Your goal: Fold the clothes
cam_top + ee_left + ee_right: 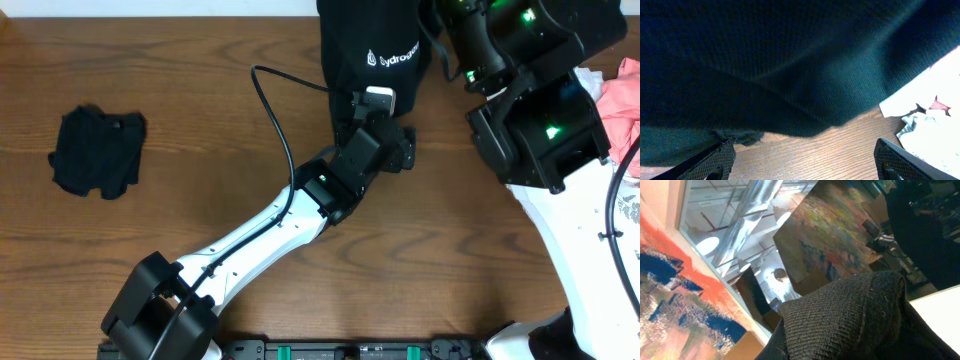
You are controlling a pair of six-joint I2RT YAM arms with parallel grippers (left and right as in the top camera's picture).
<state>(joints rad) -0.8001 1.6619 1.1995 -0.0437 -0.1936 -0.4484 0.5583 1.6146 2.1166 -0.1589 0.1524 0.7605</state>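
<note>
The black shirt point(372, 45), held up high above the table point(200, 100) by the closed right gripper point(442, 38), could be caught unevenly by the wide-open left gripper point(805, 165) at its hem, and a skewed fold would be produced.

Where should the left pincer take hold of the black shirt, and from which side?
Probably the lower hem of the black shirt, coming in well above the table from the robot's side: that free edge faces the open left pincer.
</note>
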